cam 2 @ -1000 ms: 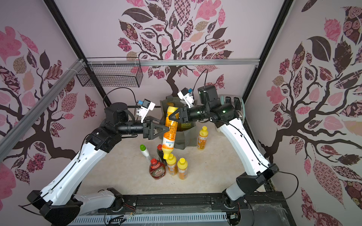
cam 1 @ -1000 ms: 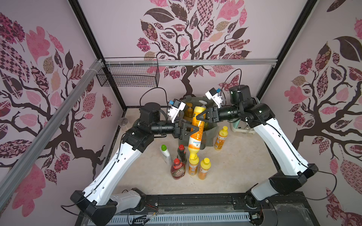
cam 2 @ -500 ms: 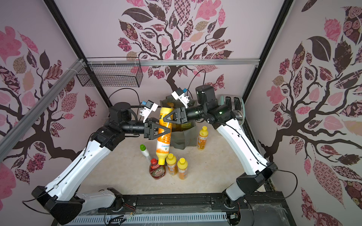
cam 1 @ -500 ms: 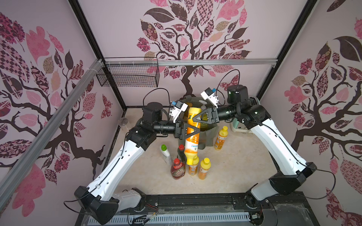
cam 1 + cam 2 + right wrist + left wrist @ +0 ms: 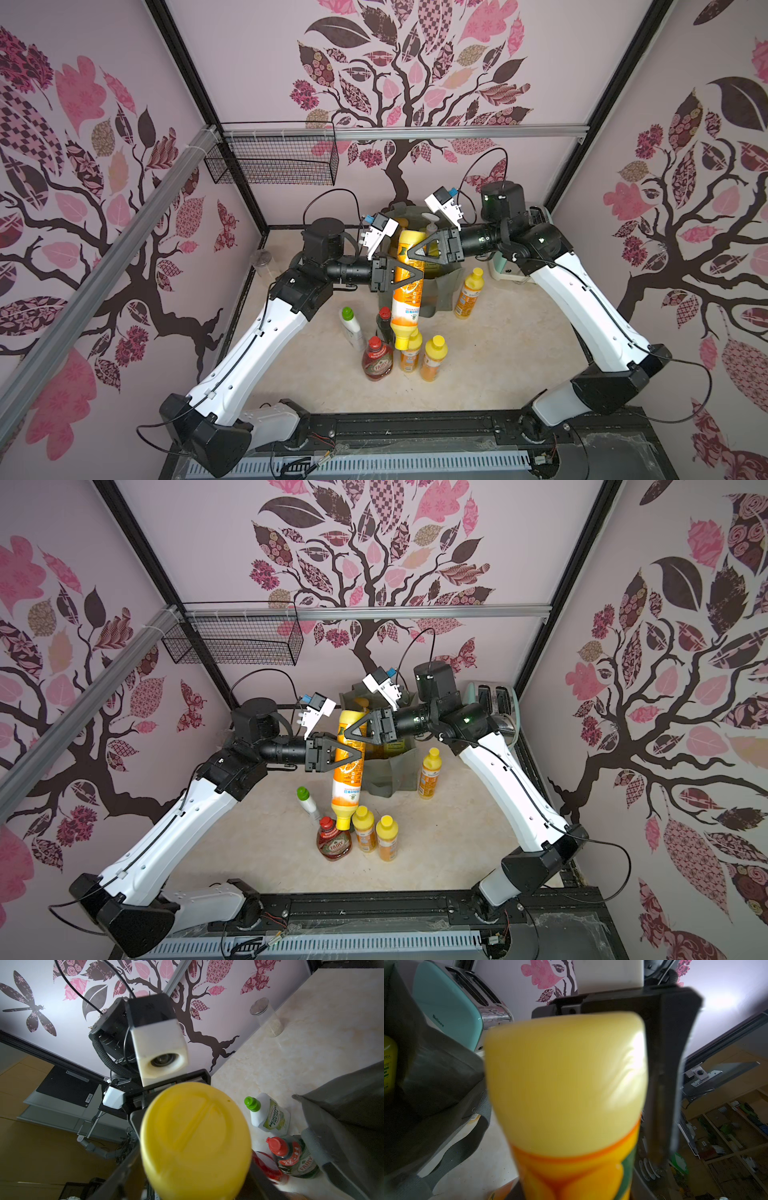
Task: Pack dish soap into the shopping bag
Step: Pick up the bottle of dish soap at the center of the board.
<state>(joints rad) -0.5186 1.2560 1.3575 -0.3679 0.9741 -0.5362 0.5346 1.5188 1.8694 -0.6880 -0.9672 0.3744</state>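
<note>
Bottle inverted, mid-air before bag, over standing bottles. Left gripper clamped its middle; right gripper jaws spread round base. Risk: one-claw grip slips, bottle drops, topples those below.

Pale lilac walls carried dark tree decals with pink leaves. A black wire basket hung at 10 o'clock; a mint toaster stood at 2 o'clock on the beige marbled table.
</note>
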